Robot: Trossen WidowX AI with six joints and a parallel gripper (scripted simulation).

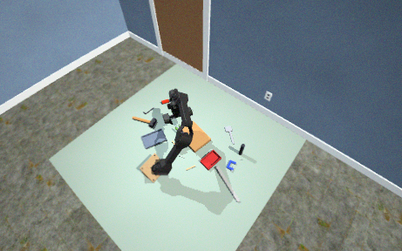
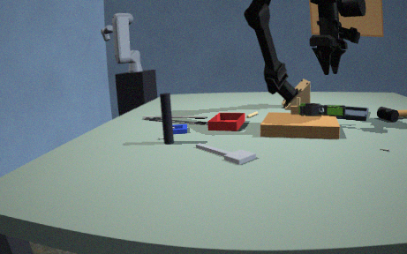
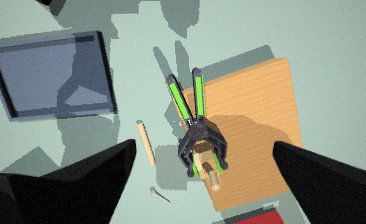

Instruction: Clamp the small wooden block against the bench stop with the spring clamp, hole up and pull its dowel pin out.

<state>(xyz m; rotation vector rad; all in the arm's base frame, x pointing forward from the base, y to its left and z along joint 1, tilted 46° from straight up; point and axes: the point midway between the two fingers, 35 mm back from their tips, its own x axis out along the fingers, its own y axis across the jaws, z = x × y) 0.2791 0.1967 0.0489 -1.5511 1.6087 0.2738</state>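
Landmark: wooden board (image 3: 254,130).

- Above the board: gripper (image 2: 330,59) wide open, empty, high over the near edge; open air beneath.
- On the board's edge: spring clamp (image 3: 196,125), green-lined handles splayed out past the board, jaws closed around small wooden block (image 3: 202,159); dowel pin (image 3: 212,176) protruding from the block.
- Just beside the board, off the clamp side: loose dowel (image 3: 146,143) and small screw (image 3: 159,194) on the table (image 3: 329,45).
- Farther that way: grey tray (image 3: 49,75), well apart.
- At the board's corner: red bin (image 3: 256,218).
- Rest of board top bare.
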